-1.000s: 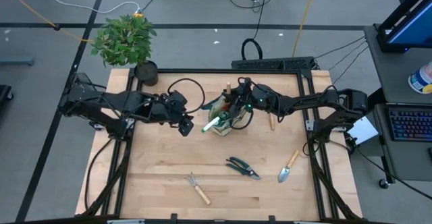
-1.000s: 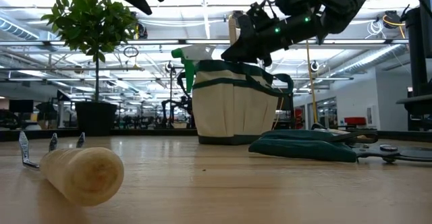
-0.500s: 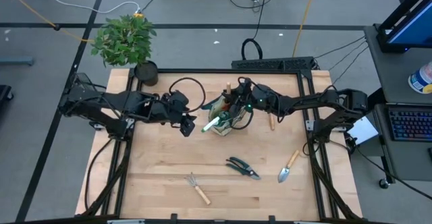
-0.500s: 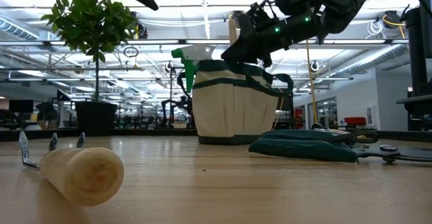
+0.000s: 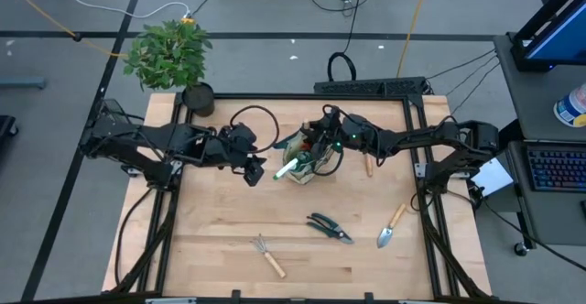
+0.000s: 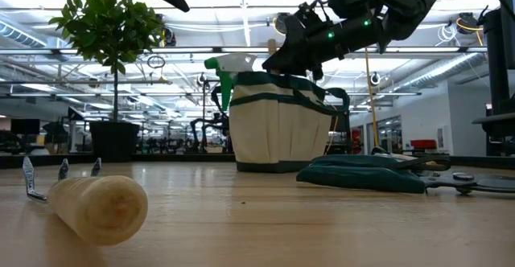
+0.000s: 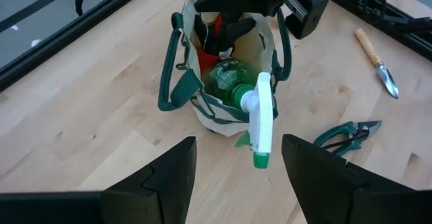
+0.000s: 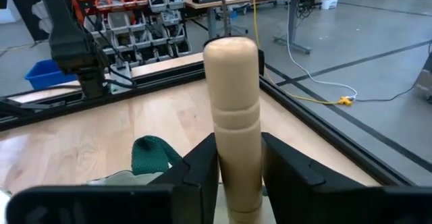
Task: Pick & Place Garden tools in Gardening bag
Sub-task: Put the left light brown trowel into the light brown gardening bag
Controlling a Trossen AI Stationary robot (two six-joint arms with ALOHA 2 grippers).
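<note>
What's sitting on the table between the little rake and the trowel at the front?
The dark pruning shears lie between the rake and the trowel, with bare wooden tabletop on either side of them. The high view shows this plainly.

The gardening bag (image 5: 307, 162) stood toward the table's (image 5: 211, 249) far edge, with the sprayer (image 5: 295, 165) in it. Nearer than the bag lay the shears (image 5: 329, 227); the rake (image 5: 268, 255) lay left of them, a trowel (image 5: 391, 226) right. Another tool (image 5: 369, 165) lay just right of the bag.
</note>
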